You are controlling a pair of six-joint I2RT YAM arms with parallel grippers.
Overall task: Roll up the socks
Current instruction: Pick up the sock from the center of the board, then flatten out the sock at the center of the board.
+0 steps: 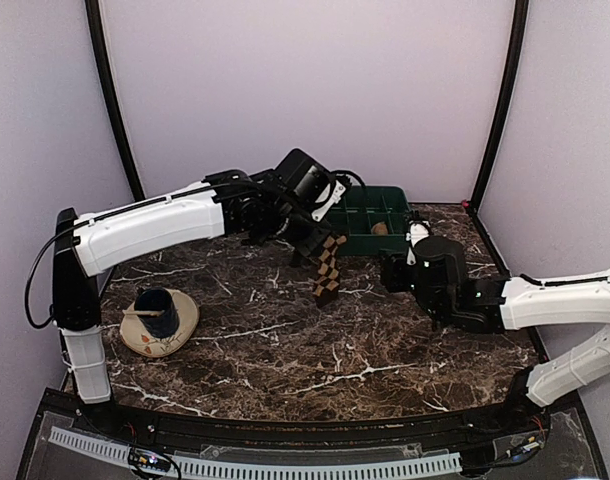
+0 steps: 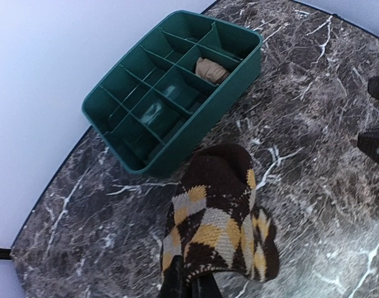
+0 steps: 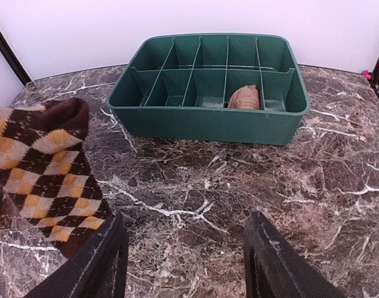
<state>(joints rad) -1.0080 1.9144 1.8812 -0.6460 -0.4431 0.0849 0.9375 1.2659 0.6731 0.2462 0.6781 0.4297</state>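
Marble tabletop (image 1: 285,350): my left claw (image 2: 191,287) pinches the checked sock (image 2: 217,217) by its top so it hangs straight, lower end perhaps touching down; right claw (image 3: 184,254) gapes empty.

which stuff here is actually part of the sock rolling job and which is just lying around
Job:
- brown, black and cream diamond-check fabric sock, pinched in the left gripper
- plain tan-brown sock, bundled in a compartment of the green plastic divided tray

Lying about:
- dark blue cup-like cylinder
- round cream dish it stands on
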